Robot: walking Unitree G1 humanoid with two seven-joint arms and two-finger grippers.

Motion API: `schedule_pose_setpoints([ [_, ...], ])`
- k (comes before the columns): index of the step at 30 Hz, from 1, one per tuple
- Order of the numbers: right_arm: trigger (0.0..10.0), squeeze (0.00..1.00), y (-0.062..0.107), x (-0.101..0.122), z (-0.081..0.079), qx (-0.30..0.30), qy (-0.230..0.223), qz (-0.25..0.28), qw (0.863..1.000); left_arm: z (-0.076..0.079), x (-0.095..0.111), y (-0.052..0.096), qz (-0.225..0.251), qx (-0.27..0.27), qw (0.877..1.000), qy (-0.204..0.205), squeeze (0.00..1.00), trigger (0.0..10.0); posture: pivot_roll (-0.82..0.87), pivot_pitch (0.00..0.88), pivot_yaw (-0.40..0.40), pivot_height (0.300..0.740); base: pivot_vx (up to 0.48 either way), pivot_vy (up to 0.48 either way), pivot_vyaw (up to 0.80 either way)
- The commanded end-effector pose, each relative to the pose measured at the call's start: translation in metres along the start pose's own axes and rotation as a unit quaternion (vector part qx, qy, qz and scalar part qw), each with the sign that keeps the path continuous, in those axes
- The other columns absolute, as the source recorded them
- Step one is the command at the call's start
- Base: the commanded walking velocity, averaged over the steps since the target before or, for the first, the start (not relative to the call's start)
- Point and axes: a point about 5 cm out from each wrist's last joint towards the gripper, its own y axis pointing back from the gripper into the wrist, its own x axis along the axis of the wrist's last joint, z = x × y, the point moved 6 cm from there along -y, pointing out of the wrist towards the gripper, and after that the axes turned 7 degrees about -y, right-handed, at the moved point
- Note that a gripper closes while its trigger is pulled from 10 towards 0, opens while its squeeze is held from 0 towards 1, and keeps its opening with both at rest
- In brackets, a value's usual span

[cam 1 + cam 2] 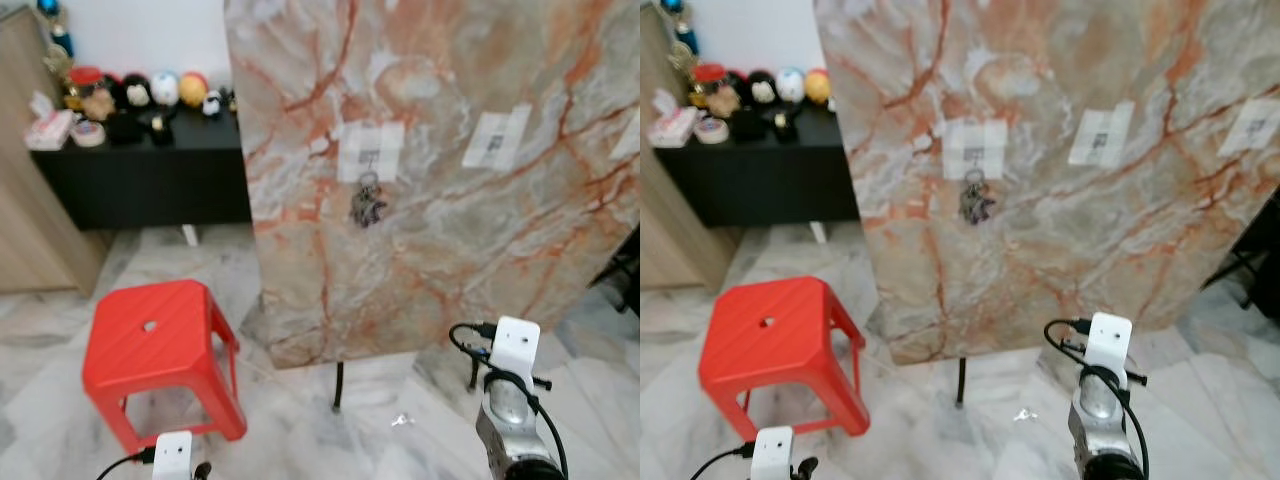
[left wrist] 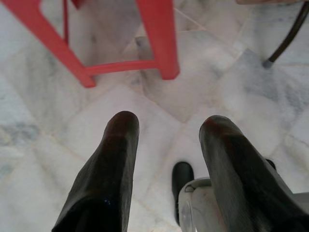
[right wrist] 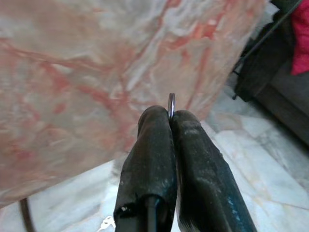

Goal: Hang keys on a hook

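Note:
A bunch of keys (image 1: 367,205) hangs from a hook on a taped white patch (image 1: 370,150) on the big marble-patterned board (image 1: 440,250). Two more taped patches (image 1: 497,137) sit further right on the board. In the right wrist view my right gripper (image 3: 170,116) is shut on a thin metal key ring (image 3: 171,102), whose edge pokes out above the fingertips, facing the board. My right arm (image 1: 512,400) is low, in front of the board's lower right. My left gripper (image 2: 169,128) hangs open over the floor beside the stool, holding nothing.
A red plastic stool (image 1: 155,345) stands left of the board on the marble floor. A small shiny object (image 1: 402,421) lies on the floor near the board's thin black leg (image 1: 339,385). A black sideboard (image 1: 140,165) with toys stands at the back left.

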Motion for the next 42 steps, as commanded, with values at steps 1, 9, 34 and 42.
schedule_pose_setpoints([
  [1, 10.0, 0.0, -0.001, 0.001, 0.001, -0.003, -0.009, -0.001, 1.0, 0.0, -0.007, 0.002, -0.011, 0.002, 1.0, -0.001, 0.0, 10.0, 0.01, 0.0, -0.049, 0.74, 0.0, -0.405, 0.0],
  [9, 10.0, 0.0, -0.001, 0.001, -0.001, 0.004, -0.015, 0.0, 1.0, 0.0, -0.009, 0.002, -0.015, 0.004, 1.0, 0.006, 0.0, 10.0, 0.01, 0.0, -0.049, 0.74, 0.0, -0.177, -0.6],
  [34, 10.0, 0.0, 0.004, 0.023, -0.038, 0.092, 0.025, 0.066, 0.993, -0.002, -0.009, 0.002, -0.015, 0.005, 1.0, 0.012, 0.0, 10.0, 0.01, 0.0, -0.041, 0.74, 0.0, 0.0, 0.03],
  [42, 10.0, 0.0, 0.005, 0.025, -0.04, 0.102, 0.016, 0.07, 0.992, -0.001, -0.01, 0.002, -0.016, 0.005, 1.0, 0.013, 0.0, 10.0, 0.01, 0.0, -0.042, 0.74, 0.0, 0.0, 0.66],
])
